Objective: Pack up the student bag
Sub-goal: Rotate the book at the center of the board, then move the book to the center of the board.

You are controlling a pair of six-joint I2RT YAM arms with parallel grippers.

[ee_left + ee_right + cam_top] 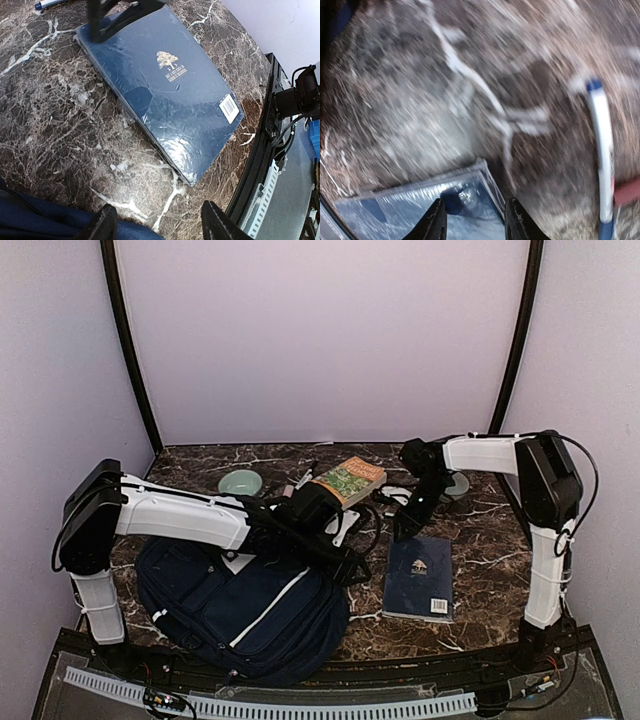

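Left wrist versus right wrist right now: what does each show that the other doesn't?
Left wrist only: the whole cover of the dark blue book, with gold tree and barcode label, plus a strip of the student bag. Right wrist only, blurred: most of a white, blue-tipped pen. Both: the book, just a corner in the right wrist, the marble tabletop, and possibly that pen, whose end may sit at the left wrist's top edge.

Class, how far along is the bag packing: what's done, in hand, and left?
Done: nothing shows as packed in the bag. In hand: the right gripper, partly closed, is over a corner of the blue book; the left gripper is open and empty. Left: blue book, green book and pen all lie outside the bag.
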